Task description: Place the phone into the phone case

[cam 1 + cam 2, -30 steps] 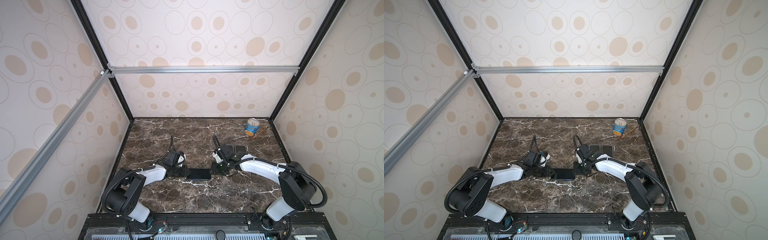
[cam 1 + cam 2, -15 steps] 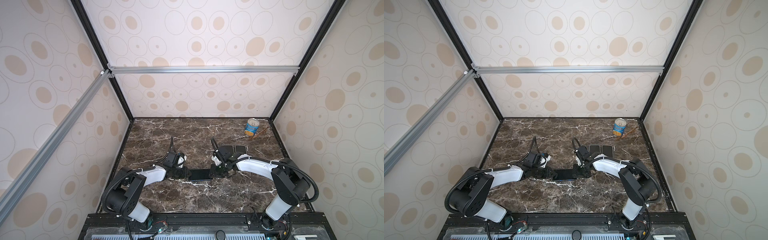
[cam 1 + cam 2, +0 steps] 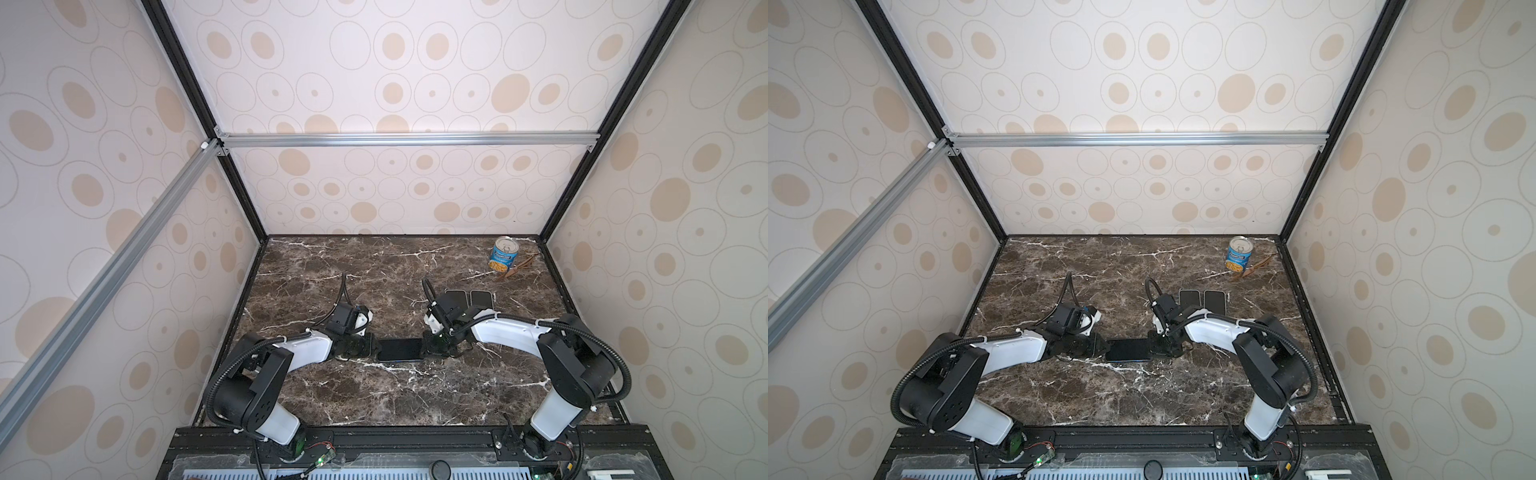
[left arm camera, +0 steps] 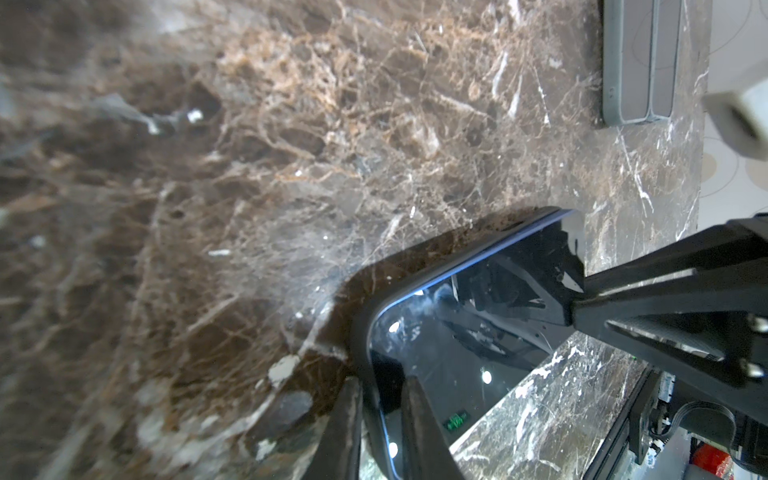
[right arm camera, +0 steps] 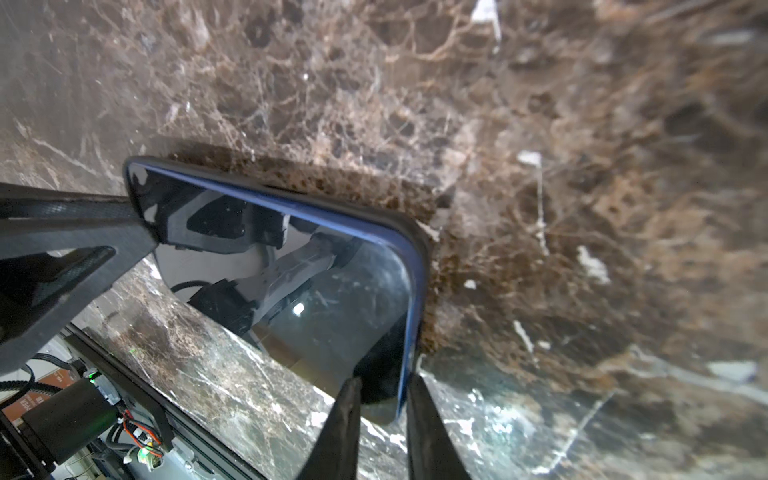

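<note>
Clamping the phone (image 3: 400, 350) by its two short ends, near the middle of the marble table (image 3: 374, 399) and towards its front edge in both top views. Pinching one end with the left gripper (image 3: 375, 349), jaws drawn together on it: in the left wrist view, one finger (image 4: 345, 428) outside the rim, the other on the glass. Pinching the opposite end with the right gripper (image 3: 424, 348) in the same way, seen close in the right wrist view. Showing the dark rim of the phone case (image 5: 424, 257) hugging the phone's blue edge along the visible side and corners. Cannot tell whether resting on the marble or raised slightly. Showing two dark flat slabs (image 3: 456, 298) side by side behind the right arm, apart from the phone, and an upright can (image 3: 504, 259) in the far right corner.
</note>
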Robot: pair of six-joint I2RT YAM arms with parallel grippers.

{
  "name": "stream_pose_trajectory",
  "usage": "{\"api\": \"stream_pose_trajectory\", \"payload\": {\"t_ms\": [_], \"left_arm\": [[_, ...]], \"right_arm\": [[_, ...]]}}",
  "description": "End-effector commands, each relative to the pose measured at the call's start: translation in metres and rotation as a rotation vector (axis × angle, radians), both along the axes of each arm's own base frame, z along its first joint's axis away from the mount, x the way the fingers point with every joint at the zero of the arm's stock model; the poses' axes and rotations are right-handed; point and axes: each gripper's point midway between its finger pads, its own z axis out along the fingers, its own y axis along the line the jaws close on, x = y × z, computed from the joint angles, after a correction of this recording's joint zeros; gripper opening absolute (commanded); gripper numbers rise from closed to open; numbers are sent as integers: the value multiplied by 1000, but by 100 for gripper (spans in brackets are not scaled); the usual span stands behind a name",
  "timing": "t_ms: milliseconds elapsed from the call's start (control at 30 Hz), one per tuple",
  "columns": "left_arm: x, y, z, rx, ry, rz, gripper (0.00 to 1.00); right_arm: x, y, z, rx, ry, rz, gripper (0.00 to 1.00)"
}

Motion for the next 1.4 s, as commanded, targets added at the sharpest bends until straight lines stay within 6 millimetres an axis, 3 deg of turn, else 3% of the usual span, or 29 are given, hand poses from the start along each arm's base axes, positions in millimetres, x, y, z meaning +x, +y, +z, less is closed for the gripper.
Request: {"api": "stream_pose_trajectory", "payload": {"t_ms": [0,200,500,900,1167,1367], "left_arm": [[-31,5,-26,35,141,-30,17],[-31,5,-27,38,144,-27,15],[-23,15,-27,108,105,-6,17],[-2,26,-12,180,-7,29,24],[-4,15,-14,123,26,8,25],[-7,13,-17,113,44,4,20]], "right_arm": [[-5,9,-5,49,23,17,19],[-6,11,-8,53,27,32,15],[-6,-6,-9,-43,9,47,18],[23,-16,9,-118,-78,66,23],[24,-12,5,-89,-51,67,22],[20,-3,-1,-41,-15,71,18]]}}
